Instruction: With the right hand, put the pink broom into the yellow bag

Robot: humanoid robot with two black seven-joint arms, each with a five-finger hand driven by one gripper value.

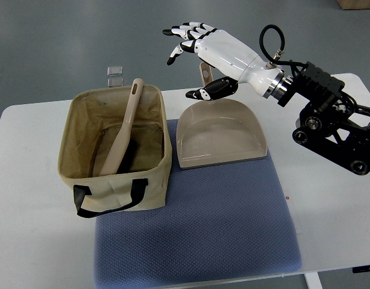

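The pale pink broom (122, 135) stands tilted inside the yellowish fabric bag (119, 192), its brush end at the bag's bottom and its handle tip resting near the far rim. My right hand (191, 51) hovers up and to the right of the bag, above the dustpan's handle. Its fingers are spread and hold nothing. The left arm does not show.
A pale pink dustpan (218, 135) lies on the blue mat (203, 229) right of the bag, its handle pointing away under my hand. A small clear object (115, 74) sits beyond the bag. The white table (28, 241) ends near the picture's bottom.
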